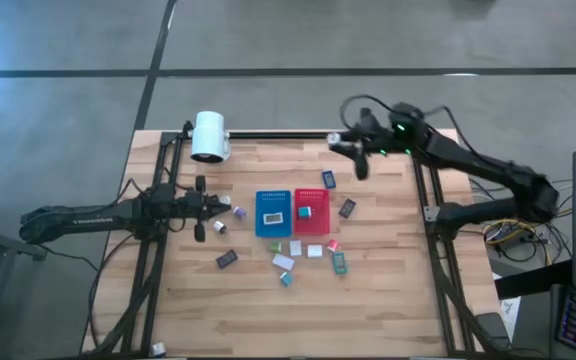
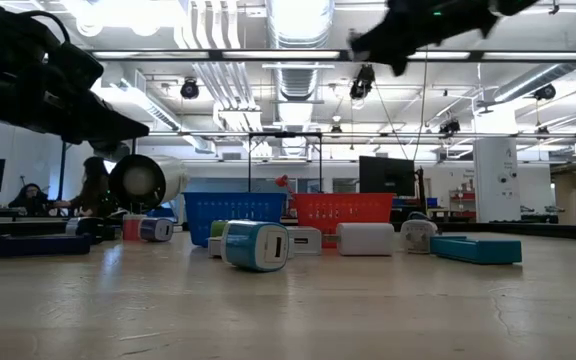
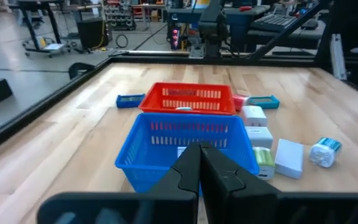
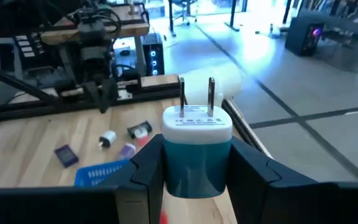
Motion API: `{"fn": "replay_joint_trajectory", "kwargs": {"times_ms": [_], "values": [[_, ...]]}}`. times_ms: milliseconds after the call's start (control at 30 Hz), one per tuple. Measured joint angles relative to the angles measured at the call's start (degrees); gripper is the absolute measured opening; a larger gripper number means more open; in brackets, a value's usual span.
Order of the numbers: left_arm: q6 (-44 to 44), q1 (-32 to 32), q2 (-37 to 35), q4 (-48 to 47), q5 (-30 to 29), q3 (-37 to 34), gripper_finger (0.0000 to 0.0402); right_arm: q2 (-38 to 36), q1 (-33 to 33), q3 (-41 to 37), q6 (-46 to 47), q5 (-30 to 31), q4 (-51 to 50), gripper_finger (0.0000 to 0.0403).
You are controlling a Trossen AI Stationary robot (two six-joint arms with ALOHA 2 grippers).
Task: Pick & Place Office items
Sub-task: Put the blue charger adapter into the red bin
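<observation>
The right tool [image 4: 194,168] was clamped on a teal-and-white plug adapter [image 4: 196,149], prongs pointing up and away from the wrist, with both dark fingers [image 4: 146,167] pressed against its sides. From overhead that tool [image 1: 346,148] sat up in the air over the far right part of the tabletop [image 1: 368,300], well apart from the trays. The left tool [image 3: 201,169] was pinched tight with nothing in it, the two fingers touching each other. It hung just left of the blue tray [image 1: 271,212], aimed at it.

The blue tray and the red tray [image 1: 310,210] stood side by side in the middle, touching or nearly so. The blue one had a small white piece [image 1: 273,216] lying in it, and the red one had a little teal block [image 1: 306,211].

The rest of the office items were scattered on the wood. Two dark flat ones [image 1: 328,179] lay right of the red tray, a couple of small purple and white bits [image 1: 238,212] sat between the left tool and the blue tray, and a black one [image 1: 227,259] sat nearer the front. A cluster of white, teal and pink pieces [image 1: 295,248] lay just in front of the trays. From table height, a teal-and-white adapter [image 2: 255,245] lay on its side closest to the camera.

A big white cylinder [image 1: 209,136] lay at the far edge, left of centre.
</observation>
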Motion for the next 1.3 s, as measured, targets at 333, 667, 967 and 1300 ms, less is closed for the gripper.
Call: {"fn": "replay_joint_trajectory", "kwargs": {"times_ms": [333,667,967,1300], "values": [[-0.9,0.0,-0.02,0.48,0.71,0.0,0.0013,-27.04,-0.01,-26.59,0.33,1.82,10.07,0.0119],[-0.49,0.0,-0.02,0.8,-1.26,0.0,0.0007,-38.97,-0.01,-43.16,1.85,4.83,26.9,0.0119],[-3.4,-0.04,0.0,1.89,-7.44,0.0,0.0012,-41.83,-0.01,-52.08,1.7,10.96,36.74,0.0119],[-4.58,-0.04,2.58,1.38,-7.7,0.0,0.0008,-41.48,-0.03,-52.11,1.73,13.38,35.96,0.0119]]}}
